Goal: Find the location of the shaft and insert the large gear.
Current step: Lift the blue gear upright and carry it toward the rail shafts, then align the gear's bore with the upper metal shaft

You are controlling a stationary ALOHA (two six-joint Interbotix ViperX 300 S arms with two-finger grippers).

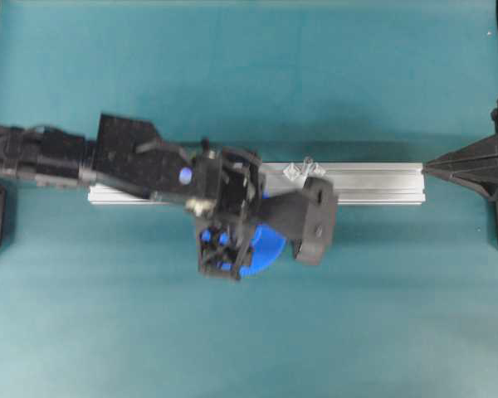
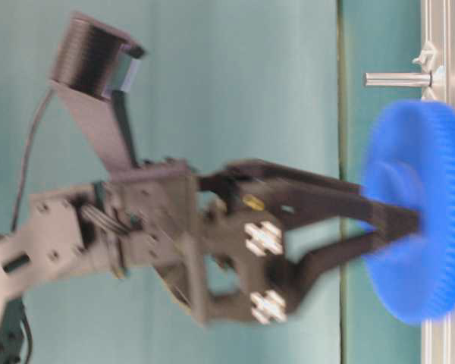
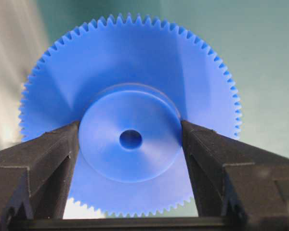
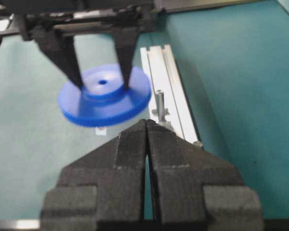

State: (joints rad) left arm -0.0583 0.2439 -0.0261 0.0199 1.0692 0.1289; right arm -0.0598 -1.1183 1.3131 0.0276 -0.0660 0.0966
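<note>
While the left gripper reaches over the aluminium rail from above, its fingers clamp the large gear, which peeks out blue beneath the arm; the shaft stands on the rail just beyond. From table level the gear hangs beside the pin, not yet on it. Through the left wrist camera both fingers press the raised hub. Looking from the right wrist, the right gripper has its jaws together, well apart from the gear.
</note>
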